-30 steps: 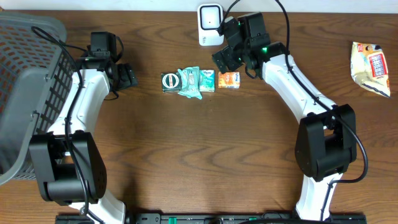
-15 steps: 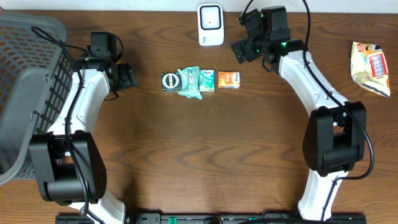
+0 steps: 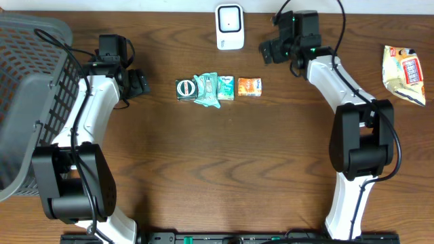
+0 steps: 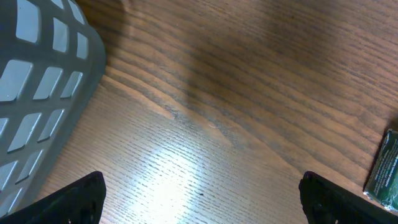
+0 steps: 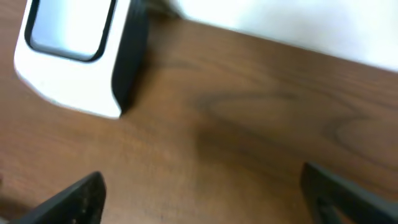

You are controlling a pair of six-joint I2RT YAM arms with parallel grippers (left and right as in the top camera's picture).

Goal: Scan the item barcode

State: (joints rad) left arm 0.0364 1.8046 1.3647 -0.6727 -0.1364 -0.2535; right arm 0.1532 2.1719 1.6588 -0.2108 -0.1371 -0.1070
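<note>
A white barcode scanner [image 3: 230,27] stands at the back edge of the table; in the right wrist view the scanner [image 5: 74,56] sits upper left. A row of small items lies mid-table: a dark green pack [image 3: 185,89], a teal crinkled packet [image 3: 205,89], a green box [image 3: 226,87] and an orange box [image 3: 249,86]. My right gripper [image 3: 270,51] hovers just right of the scanner, open, and the right gripper [image 5: 205,196] has only bare wood between its fingers. My left gripper [image 3: 139,83] is open, left of the row. In its own view the left gripper [image 4: 202,202] is empty.
A grey mesh basket [image 3: 30,102] fills the left side, and the basket wall [image 4: 37,93] shows close by the left wrist. A yellow snack bag [image 3: 403,73] lies at the far right. The dark green pack's edge [image 4: 384,174] shows at the right of the left wrist view.
The right arm has swung back and to the right, from above the orange box to beside the scanner. The left arm has not moved.
</note>
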